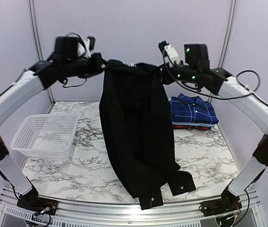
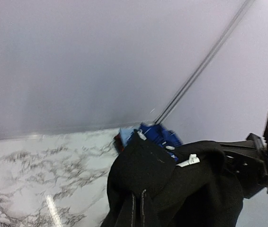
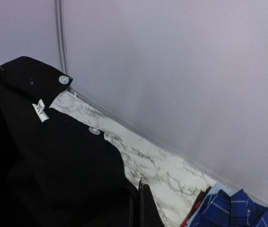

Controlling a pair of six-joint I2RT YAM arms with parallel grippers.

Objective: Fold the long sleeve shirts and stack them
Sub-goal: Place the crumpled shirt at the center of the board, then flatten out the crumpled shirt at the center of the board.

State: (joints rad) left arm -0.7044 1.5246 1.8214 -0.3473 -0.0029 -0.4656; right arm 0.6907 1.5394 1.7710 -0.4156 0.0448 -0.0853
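A plain black long sleeve shirt (image 1: 136, 137) hangs in the air between both arms; its lower end and cuffs rest on the marble table near the front edge. My left gripper (image 1: 102, 66) is shut on its upper left corner, and the closed fingers show against the cloth in the left wrist view (image 2: 141, 203). My right gripper (image 1: 163, 73) is shut on the upper right corner, with the closed fingers against black cloth (image 3: 67, 161) in the right wrist view (image 3: 138, 208). A stack of folded shirts lies at the back right, blue plaid (image 1: 193, 109) on top, light blue and red below.
A white plastic mesh basket (image 1: 45, 135) stands at the left of the marble table (image 1: 209, 156). The folded stack also shows in the left wrist view (image 2: 157, 135) and the right wrist view (image 3: 233, 210). Pale walls and metal posts enclose the back.
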